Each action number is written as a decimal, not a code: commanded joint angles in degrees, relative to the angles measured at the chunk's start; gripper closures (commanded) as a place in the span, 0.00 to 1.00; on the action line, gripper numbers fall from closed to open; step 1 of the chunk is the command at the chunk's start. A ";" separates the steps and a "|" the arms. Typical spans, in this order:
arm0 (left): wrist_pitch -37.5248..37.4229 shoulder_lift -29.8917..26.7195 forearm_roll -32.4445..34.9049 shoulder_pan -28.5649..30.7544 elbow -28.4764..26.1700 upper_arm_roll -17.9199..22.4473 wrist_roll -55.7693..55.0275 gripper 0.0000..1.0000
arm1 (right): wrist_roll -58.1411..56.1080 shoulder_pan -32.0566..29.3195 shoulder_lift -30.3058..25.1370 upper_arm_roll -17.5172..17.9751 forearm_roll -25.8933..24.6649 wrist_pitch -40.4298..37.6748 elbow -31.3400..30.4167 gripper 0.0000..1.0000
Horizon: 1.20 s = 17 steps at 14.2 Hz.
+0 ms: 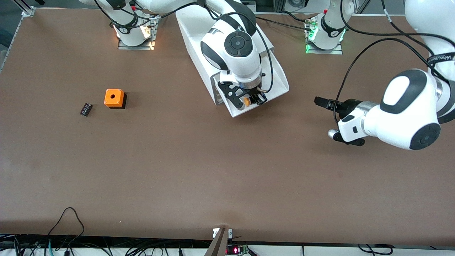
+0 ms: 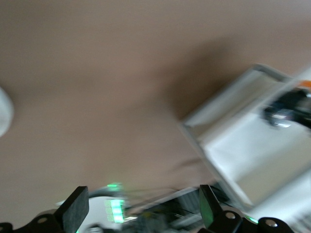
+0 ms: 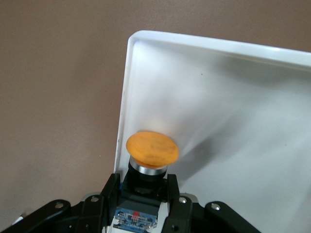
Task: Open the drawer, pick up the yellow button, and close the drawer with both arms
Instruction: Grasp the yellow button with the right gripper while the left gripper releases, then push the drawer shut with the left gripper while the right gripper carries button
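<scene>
Since the button (image 3: pixel 151 154) is clamped between the fingers of the right gripper (image 1: pixel 253 100), its orange cap clear of them, the taking step is judged to be under way. The button is seen low inside the drawer (image 1: pixel 279 83), near the front corner of the white tray that lies nearest the front camera; whether it has left the tray floor cannot be told. The drawer is pulled out of the cabinet (image 1: pixel 193 32), so the opening is done; lifting the button out and closing the drawer are left.

The right arm is reached from its base over the cabinet and bent steeply down, its wrist pointed almost straight into the tray. The left gripper (image 1: pixel 321 101) is held with its fingers spread apart and nothing between them, over the bare bench (image 1: pixel 213 170) toward the left arm's end, beside the drawer but apart from it; that arm is moving, its forearm laid roughly level and aimed at the drawer. Nearer the right arm's end, an orange cube (image 1: pixel 114 98) and a small black part (image 1: pixel 85 109) are left on the bench.
</scene>
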 commanded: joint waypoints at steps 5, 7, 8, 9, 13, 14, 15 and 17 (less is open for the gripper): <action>5.67 0.08 15.97 -2.28 4.69 0.94 2.60 0.00 | -0.55 -0.18 -1.85 -0.41 0.67 -4.35 4.05 1.00; 5.94 0.17 15.71 -2.02 4.08 1.03 1.29 0.00 | -4.40 -1.66 -2.47 -0.32 0.67 -6.19 4.58 1.00; 6.63 0.17 15.71 -2.10 3.72 1.03 0.16 0.00 | -8.26 -2.89 -3.17 -0.41 0.67 -7.51 4.59 1.00; 8.73 0.08 15.80 -2.10 3.29 1.03 -2.46 0.00 | -12.39 -4.47 -3.44 -0.41 0.67 -8.65 4.59 1.00; 17.59 -2.54 12.04 -2.02 -5.13 -0.37 -14.41 0.00 | -33.64 -13.95 -5.02 -0.41 0.67 -15.06 4.59 1.00; 22.24 -3.95 11.50 -2.19 -8.90 -0.46 -18.45 0.00 | -39.26 -16.59 -5.02 -0.41 0.85 -15.69 4.59 1.00; 27.16 -5.79 11.49 -2.63 -13.11 -1.51 -22.40 0.00 | -44.02 -19.31 -5.02 -0.41 1.46 -15.87 4.50 1.00; 37.62 -7.56 11.58 -2.63 -20.68 -4.76 -31.36 0.00 | -54.74 -24.94 -5.02 -0.50 3.39 -15.96 4.32 1.00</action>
